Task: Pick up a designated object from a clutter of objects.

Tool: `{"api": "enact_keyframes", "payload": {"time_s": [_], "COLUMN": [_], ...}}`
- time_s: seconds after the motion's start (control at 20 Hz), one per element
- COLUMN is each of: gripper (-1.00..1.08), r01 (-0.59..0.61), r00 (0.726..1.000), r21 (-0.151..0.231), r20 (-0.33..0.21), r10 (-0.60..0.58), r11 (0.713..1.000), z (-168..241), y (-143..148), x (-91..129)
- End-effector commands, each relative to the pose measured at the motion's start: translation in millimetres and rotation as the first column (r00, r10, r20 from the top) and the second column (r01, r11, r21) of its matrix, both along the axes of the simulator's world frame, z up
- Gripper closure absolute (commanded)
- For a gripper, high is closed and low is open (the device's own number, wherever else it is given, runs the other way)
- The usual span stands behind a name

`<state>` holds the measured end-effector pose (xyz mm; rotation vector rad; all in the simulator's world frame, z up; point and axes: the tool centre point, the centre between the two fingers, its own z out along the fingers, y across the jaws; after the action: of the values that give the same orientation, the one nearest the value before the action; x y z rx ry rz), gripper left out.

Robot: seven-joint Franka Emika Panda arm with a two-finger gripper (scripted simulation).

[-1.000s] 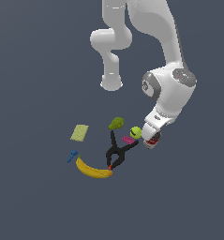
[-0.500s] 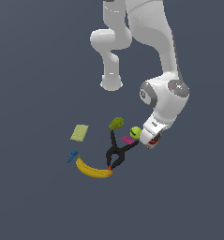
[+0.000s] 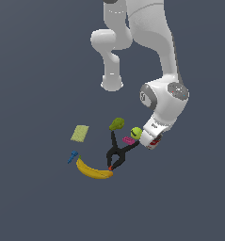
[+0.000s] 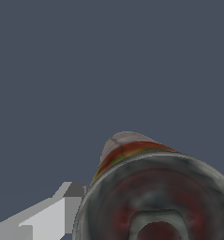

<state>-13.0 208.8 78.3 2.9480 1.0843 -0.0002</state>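
The tin can [image 3: 155, 141] is almost hidden under my gripper [image 3: 152, 143] at the exterior view's right end of the clutter; only a bit of red label shows. In the wrist view the can [image 4: 132, 151] is close up at the frame's lower right, with its red-and-white label and grey metal end facing the camera. One grey finger [image 4: 48, 220] stands right beside its wall. The other finger is hidden. My gripper is low over the can and looks open around it. The yellow-green ball [image 3: 136, 133] lies just beside the hand.
The green pear [image 3: 116, 124], a pink piece [image 3: 128, 140], the black spring clamp [image 3: 116, 153], the yellow banana [image 3: 92, 171], a blue piece [image 3: 72, 156] and the pale green pad [image 3: 80, 133] lie toward the exterior view's left of the hand.
My arm has come down and slightly toward the exterior view's left, so the hand now covers the can. The clutter has not moved.
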Motion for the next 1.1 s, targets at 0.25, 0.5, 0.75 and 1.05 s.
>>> {"api": "enact_keyframes", "payload": {"time_s": [0.25,0.5,0.75,1.05], "gripper": [1.08,1.08,1.08,1.08], "r01": [0.000,0.000,0.000,-0.001], "r00": [1.000,1.000,1.000,1.000], "r21": [0.000,0.000,0.000,0.001], "r20": [0.000,0.000,0.000,0.000], "r10": [0.000,0.000,0.000,0.001], "r11": [1.000,1.000,1.000,1.000], "z": [0,7,25,59], "y": [0,-10,-35,-81], "x": [0,2,7,18]}}
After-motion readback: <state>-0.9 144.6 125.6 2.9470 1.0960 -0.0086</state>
